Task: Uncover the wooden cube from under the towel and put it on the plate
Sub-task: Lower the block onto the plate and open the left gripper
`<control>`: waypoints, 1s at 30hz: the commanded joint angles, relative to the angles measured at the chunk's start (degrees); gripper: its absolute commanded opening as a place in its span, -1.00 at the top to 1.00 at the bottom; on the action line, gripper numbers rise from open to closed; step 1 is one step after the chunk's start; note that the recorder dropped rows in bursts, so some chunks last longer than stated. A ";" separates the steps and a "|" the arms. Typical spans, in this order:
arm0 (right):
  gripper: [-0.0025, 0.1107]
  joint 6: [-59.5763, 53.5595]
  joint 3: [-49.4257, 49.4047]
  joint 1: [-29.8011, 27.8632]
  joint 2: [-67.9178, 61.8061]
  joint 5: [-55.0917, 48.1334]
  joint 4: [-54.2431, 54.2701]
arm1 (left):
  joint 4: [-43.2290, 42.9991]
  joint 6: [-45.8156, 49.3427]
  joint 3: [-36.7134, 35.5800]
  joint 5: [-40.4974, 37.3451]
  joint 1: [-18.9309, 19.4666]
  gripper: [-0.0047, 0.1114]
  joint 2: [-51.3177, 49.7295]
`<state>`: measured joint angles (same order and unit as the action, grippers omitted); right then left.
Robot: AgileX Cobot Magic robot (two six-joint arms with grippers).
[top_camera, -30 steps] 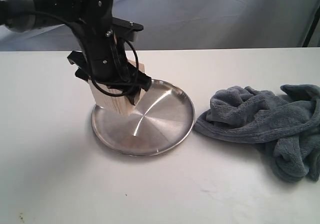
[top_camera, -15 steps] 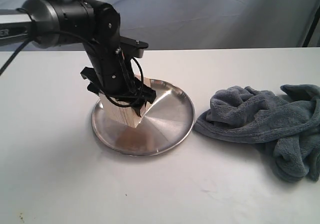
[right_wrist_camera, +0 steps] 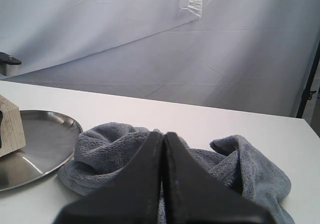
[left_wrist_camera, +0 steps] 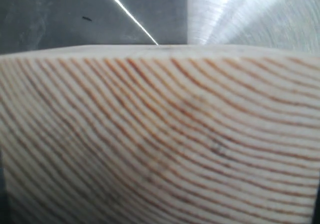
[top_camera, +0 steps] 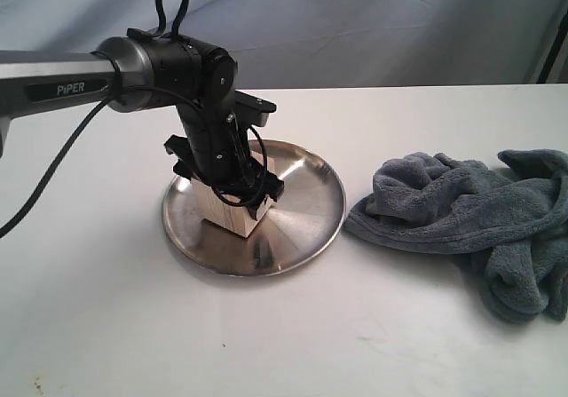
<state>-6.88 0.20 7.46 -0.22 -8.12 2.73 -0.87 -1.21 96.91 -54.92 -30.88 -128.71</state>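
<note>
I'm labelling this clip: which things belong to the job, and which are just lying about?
Job: cube, plate, towel, left claw gripping the cube.
Just there: table, backdrop, right claw, shut and idle.

The pale cube of bare wood (left_wrist_camera: 160,134) shows fine reddish grain lines and looks unfinished, matt. The round steel plate (top_camera: 306,206) is shiny metal with a brushed, reflecting surface. The blue-grey fleecy towel (top_camera: 461,215) is plush soft cloth. The white table (top_camera: 106,326) looks smooth and matt.
</note>
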 commanded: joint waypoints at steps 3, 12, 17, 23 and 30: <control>0.96 0.07 -0.20 0.16 0.22 0.36 0.33 | -0.85 0.45 0.74 1.04 0.01 0.47 0.51; 0.96 0.07 -0.20 0.16 0.22 0.36 0.33 | -1.17 0.45 0.74 0.51 0.01 -0.64 0.51; 0.96 0.07 -0.20 0.16 0.22 0.36 0.33 | -1.17 0.24 0.74 0.51 0.01 -0.69 0.61; 0.96 0.07 -0.20 0.16 0.22 0.36 0.33 | -1.27 0.24 0.74 -0.33 0.01 -0.69 2.83; 0.96 0.07 -0.20 0.16 0.22 0.36 0.33 | -1.27 0.21 0.74 -0.33 0.01 -0.69 7.40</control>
<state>-6.88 0.20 7.46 -0.22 -8.12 2.73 -2.09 -0.89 97.24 -55.12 -30.88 -123.50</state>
